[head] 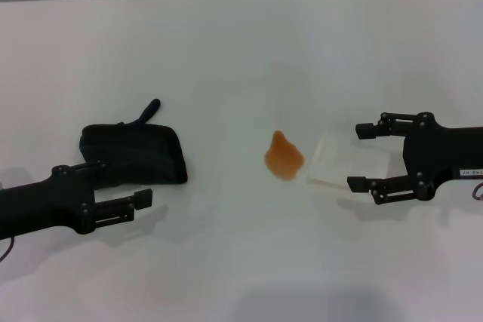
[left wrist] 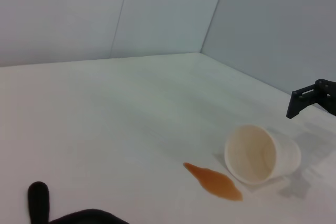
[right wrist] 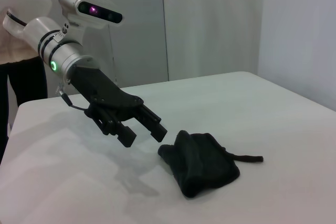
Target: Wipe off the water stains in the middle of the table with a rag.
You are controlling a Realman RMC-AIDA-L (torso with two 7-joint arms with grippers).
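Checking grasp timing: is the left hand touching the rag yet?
Apart. The right wrist view shows the open left hand raised above the table, with a gap between its fingertips and the rag.

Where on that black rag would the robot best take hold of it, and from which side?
Probably the thick folded body of the rag, not its thin tail. The left gripper hangs open beside its near edge, so coming down from above with fingers across that bunched edge looks easiest.
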